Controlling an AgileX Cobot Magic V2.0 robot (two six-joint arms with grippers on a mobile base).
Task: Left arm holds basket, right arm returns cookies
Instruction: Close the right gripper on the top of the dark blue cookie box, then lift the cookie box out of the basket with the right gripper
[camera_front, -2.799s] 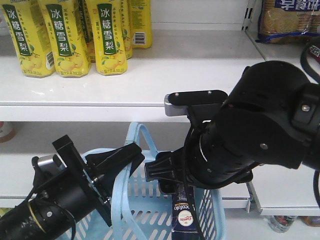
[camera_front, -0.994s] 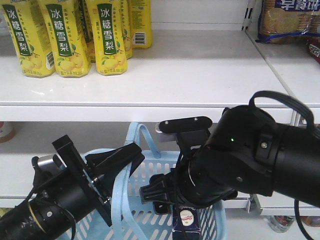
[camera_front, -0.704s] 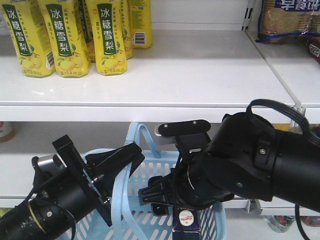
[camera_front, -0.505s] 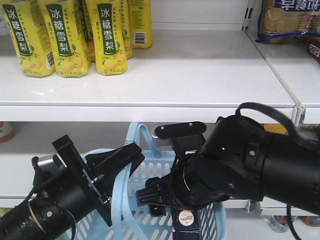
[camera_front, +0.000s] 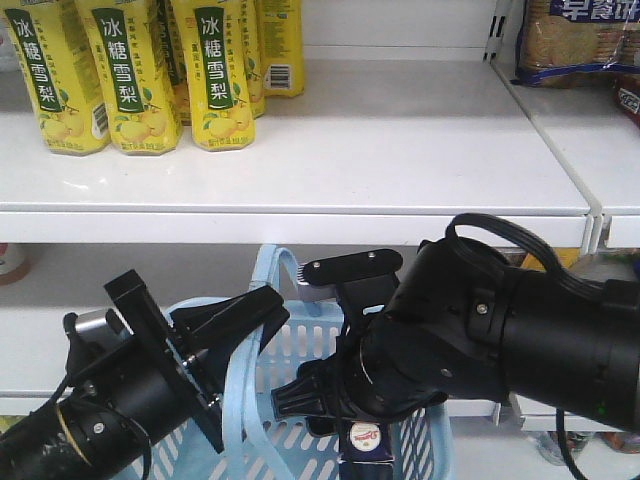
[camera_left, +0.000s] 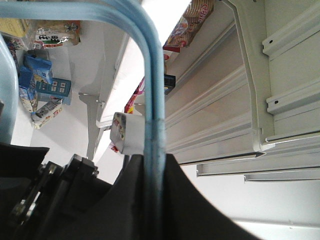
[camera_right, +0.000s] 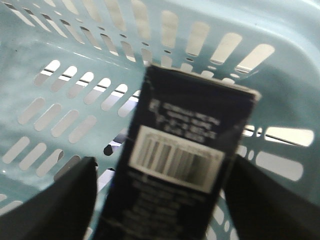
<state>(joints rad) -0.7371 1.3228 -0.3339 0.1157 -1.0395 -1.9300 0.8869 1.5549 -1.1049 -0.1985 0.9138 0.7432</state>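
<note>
**Cookies Box Inside Basket, Between Right Fingers**

The left end effector (camera_front: 235, 320) is clamped on one hoop handle (camera_left: 152, 115) of the light blue basket (camera_front: 300, 345). The right end effector (camera_right: 160, 185) straddles the cookies box (camera_right: 180, 160), its fingers (camera_right: 55, 200) spread to either side; contact cannot be confirmed. The box stands inside the basket, barcode facing the wrist camera. Yellow bottles (camera_front: 215, 70) stand on the upper shelf (camera_front: 400, 150).

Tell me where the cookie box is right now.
The cookies stand inside the basket, between the open fingers of the right gripper; in the front view only the top shows, beneath the right arm.
</note>
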